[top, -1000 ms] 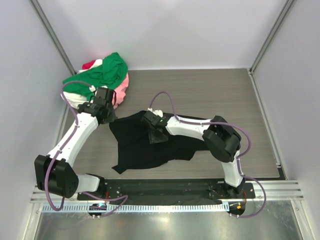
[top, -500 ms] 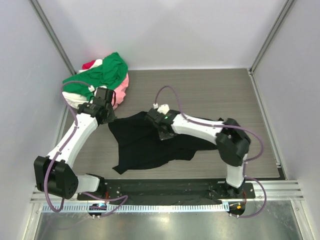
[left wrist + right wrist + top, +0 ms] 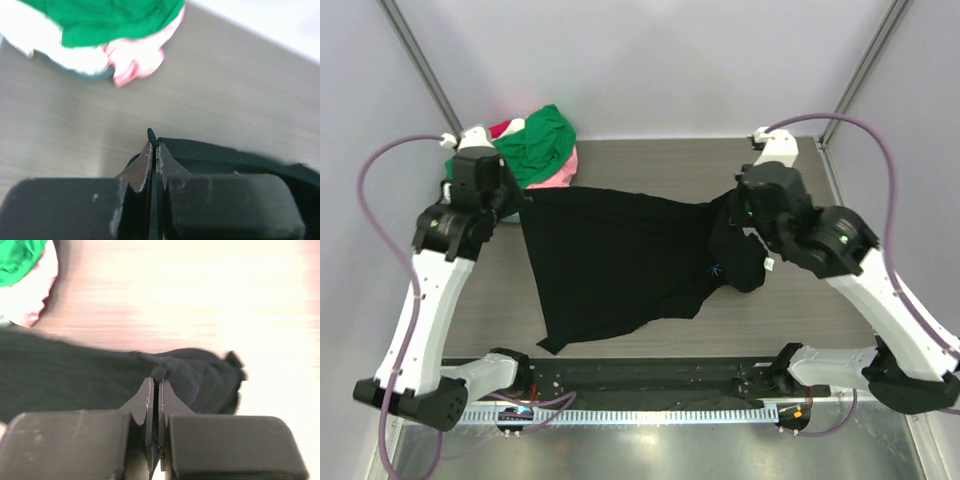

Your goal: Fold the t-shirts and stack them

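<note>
The large black t-shirt (image 3: 610,260) hangs stretched between both grippers above the table, its lower corner trailing toward the near left. A small blue logo (image 3: 717,268) and white tag (image 3: 769,263) show on its bunched right part. My left gripper (image 3: 523,196) is shut on the shirt's upper left edge (image 3: 153,137). My right gripper (image 3: 733,203) is shut on the upper right edge (image 3: 161,371). A pile of green (image 3: 542,138), pink (image 3: 560,172) and red (image 3: 503,129) shirts lies at the far left corner, also in the left wrist view (image 3: 100,20).
The wood-grain table (image 3: 720,165) is walled by grey panels on three sides. A metal rail (image 3: 650,375) with the arm bases runs along the near edge. Purple cables loop above both arms.
Both arms have lifted and the right one has swung to the far right. The black shirt rose off the table and is now stretched out between them.
</note>
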Controlling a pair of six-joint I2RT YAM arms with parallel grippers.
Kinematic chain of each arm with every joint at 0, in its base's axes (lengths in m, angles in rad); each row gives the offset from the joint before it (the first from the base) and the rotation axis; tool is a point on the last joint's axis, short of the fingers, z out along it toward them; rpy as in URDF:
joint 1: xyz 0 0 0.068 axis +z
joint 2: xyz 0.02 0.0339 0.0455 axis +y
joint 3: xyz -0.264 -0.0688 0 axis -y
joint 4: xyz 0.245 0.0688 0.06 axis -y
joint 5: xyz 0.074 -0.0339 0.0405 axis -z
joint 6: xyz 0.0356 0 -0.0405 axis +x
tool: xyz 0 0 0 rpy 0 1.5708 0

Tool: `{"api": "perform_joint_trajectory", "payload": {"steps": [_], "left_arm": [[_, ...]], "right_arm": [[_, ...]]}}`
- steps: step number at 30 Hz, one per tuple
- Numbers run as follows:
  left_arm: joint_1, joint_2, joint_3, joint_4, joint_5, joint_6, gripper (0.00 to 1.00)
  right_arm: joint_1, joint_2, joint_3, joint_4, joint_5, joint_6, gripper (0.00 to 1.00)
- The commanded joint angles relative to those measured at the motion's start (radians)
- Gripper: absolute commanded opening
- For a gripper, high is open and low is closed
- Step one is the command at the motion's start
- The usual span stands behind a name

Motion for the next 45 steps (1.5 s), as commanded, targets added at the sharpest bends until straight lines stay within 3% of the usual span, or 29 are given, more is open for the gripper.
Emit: {"api": "perform_joint_trajectory", "payload": {"steps": [1, 7, 14, 17, 21, 25, 30, 32, 33, 35, 36, 37, 40, 42, 43, 44, 45], "left_arm": [[0.006, -0.058, 0.109, -0.054, 0.027, -0.005, 0.00], [0.006, -0.177, 0.194, -0.037, 0.072, -0.007, 0.00], [0.006, -0.262, 0.394, -0.028, 0.121, -0.016, 0.00], [0.006, -0.266, 0.519, -0.029, 0.133, -0.017, 0.00], [0.007, -0.239, 0.671, -0.020, 0.132, -0.010, 0.00], [0.006, -0.196, 0.755, -0.005, 0.100, 0.012, 0.00], [0.008, -0.081, 0.740, 0.006, 0.077, 0.006, 0.00], [0.006, -0.023, 0.729, -0.014, 0.051, -0.006, 0.00], [0.006, 0.037, 0.715, -0.035, 0.035, -0.011, 0.00], [0.007, 0.106, 0.680, -0.052, -0.017, -0.023, 0.00], [0.010, 0.175, 0.630, -0.061, -0.029, -0.037, 0.00], [0.017, 0.207, 0.601, -0.060, -0.040, -0.046, 0.00], [0.089, 0.351, 0.469, -0.042, -0.023, -0.100, 0.00], [0.165, 0.456, 0.438, -0.040, 0.016, -0.149, 0.00], [0.190, 0.582, 0.462, -0.057, 0.036, -0.161, 0.00], [0.210, 0.644, 0.488, -0.102, 0.105, -0.163, 0.04], [0.233, 0.703, 0.534, -0.144, 0.128, -0.155, 0.20]], "right_arm": [[0.002, -0.076, 0.078, -0.017, 0.048, -0.105, 0.01], [0.001, -0.270, 0.167, 0.072, -0.073, -0.257, 0.01], [0.001, -0.358, 0.331, 0.082, -0.296, -0.348, 0.01], [-0.005, -0.316, 0.480, 0.051, -0.399, -0.360, 0.01], [-0.013, -0.217, 0.808, -0.032, -0.475, -0.392, 0.01], [-0.013, -0.209, 0.842, 0.035, -0.366, -0.475, 0.01], [-0.010, -0.174, 0.642, 0.169, 0.016, -0.645, 0.01], [0.017, -0.110, 0.524, 0.251, 0.166, -0.731, 0.01], [0.034, -0.085, 0.471, 0.311, 0.321, -0.842, 0.01], [0.041, -0.026, 0.312, 0.518, 0.377, -0.963, 0.01], [0.006, 0.000, 0.284, 0.576, 0.329, -0.980, 0.01], [-0.131, 0.034, 0.273, 0.598, 0.275, -0.943, 0.01], [-0.385, 0.242, 0.238, 0.623, 0.094, -0.816, 0.01], [-0.453, 0.494, 0.285, 0.640, 0.074, -0.765, 0.01], [-0.491, 0.605, 0.363, 0.567, 0.119, -0.624, 0.02], [-0.545, 0.728, 0.679, 0.439, 0.085, -0.542, 0.33], [-0.562, 0.966, 0.834, 0.243, 0.043, -0.477, 0.48]]}}
